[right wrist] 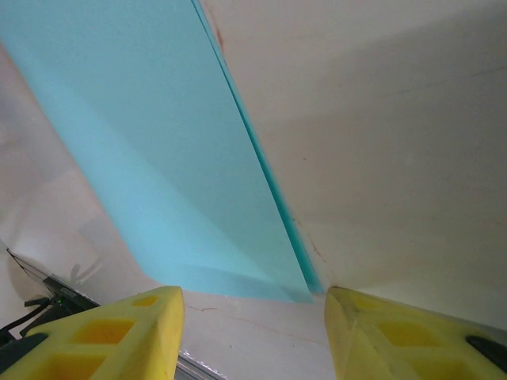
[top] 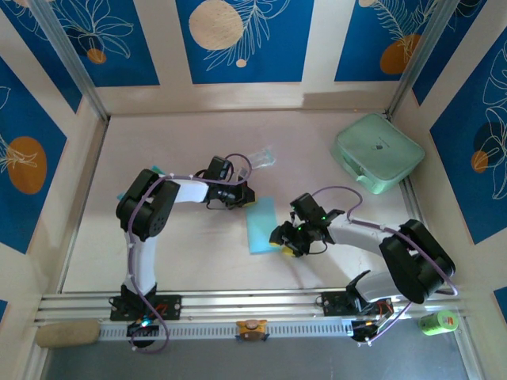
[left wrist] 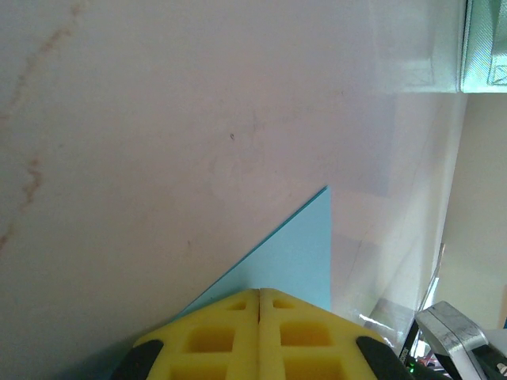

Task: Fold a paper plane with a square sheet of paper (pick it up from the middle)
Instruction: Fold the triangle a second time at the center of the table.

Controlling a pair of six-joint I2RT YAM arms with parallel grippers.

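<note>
L jaws closed, R jaws apart; blue sheet (top: 261, 225) on pale table (top: 182, 253), blue-panel walls (top: 119, 47).

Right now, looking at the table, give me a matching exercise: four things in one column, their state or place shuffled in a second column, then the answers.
Column one
1. left gripper
2. right gripper
3. square sheet of paper
4. mint-green case

Column two
A. in the far right corner of the table
B. jaws open
C. light blue, lying flat between the two grippers
D. jaws shut, yellow pads pressed together

Pairs: 1-D, 2-B, 3-C, 4-A
</note>
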